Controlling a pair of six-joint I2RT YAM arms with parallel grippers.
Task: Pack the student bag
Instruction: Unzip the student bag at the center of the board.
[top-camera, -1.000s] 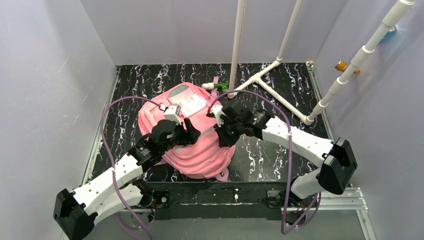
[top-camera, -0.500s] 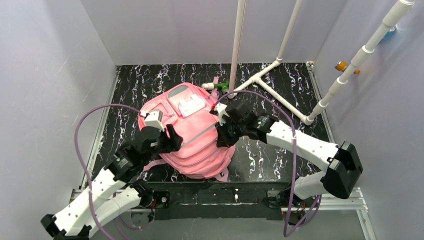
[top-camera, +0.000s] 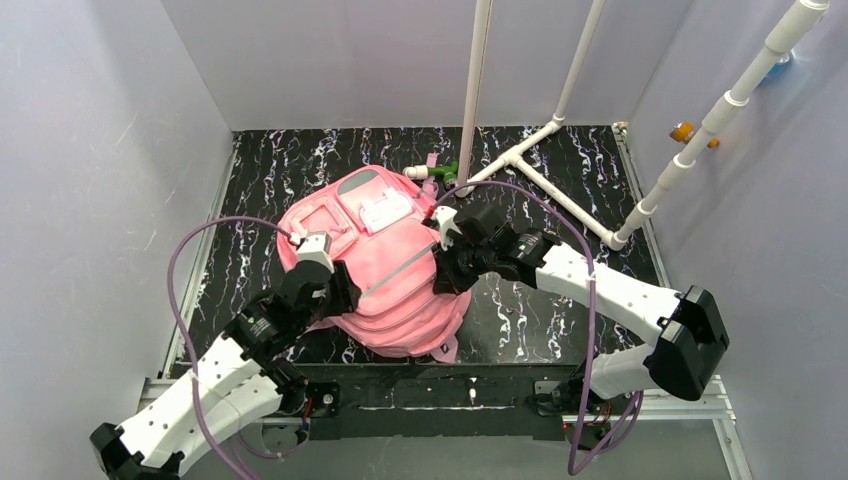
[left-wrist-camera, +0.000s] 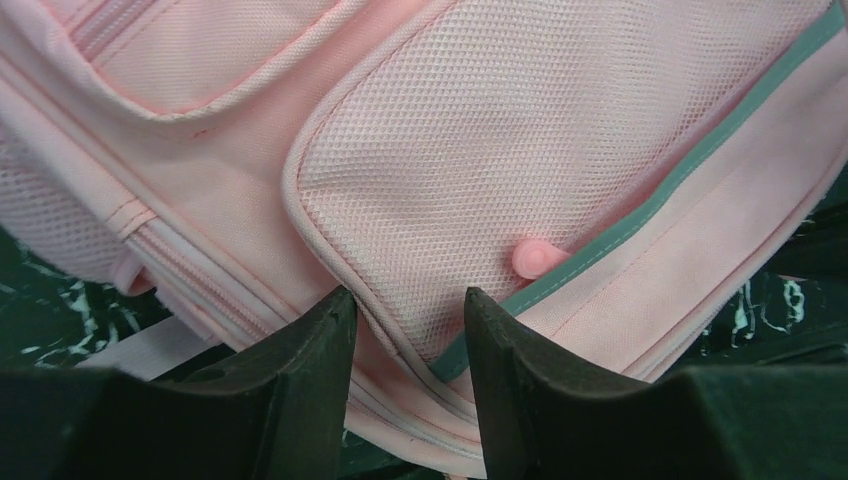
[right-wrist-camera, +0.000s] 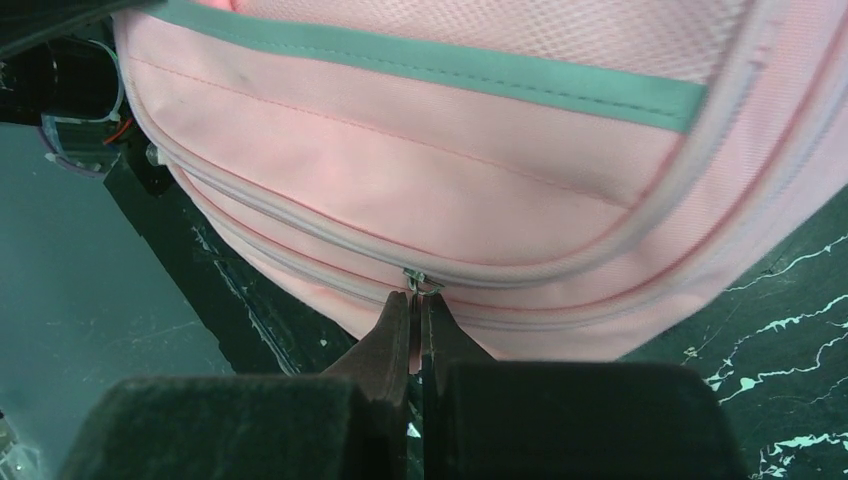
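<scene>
Left claw (top-camera: 335, 287) (left-wrist-camera: 405, 300): fingers apart, holding nothing, poised over the left flank of the student bag (top-camera: 400, 295). Just ahead of its tips lies the mesh pocket (left-wrist-camera: 500, 130), with a small pink round stud (left-wrist-camera: 535, 258) ahead and to the claw's right, touching the grey-green strip (left-wrist-camera: 640, 215).

Centre: the student bag lies flat on the black marbled table (top-camera: 290, 160), between the two claws, its front pocket facing up.

Right claw (top-camera: 445, 275) (right-wrist-camera: 415, 300): fingers together, pinching the metal zipper pull (right-wrist-camera: 422, 283) at their very tips. The bag's front panel lies directly ahead of this claw, and bare table shows to its right.

Handling, as judged: the fabric is soft, light and yielding, so it is likely to bunch and slide when the zip is drawn. The pull is the only firm purchase. A hold on a seam or the pocket edge beneath the left claw would anchor the bag; mesh alone would stretch.
</scene>
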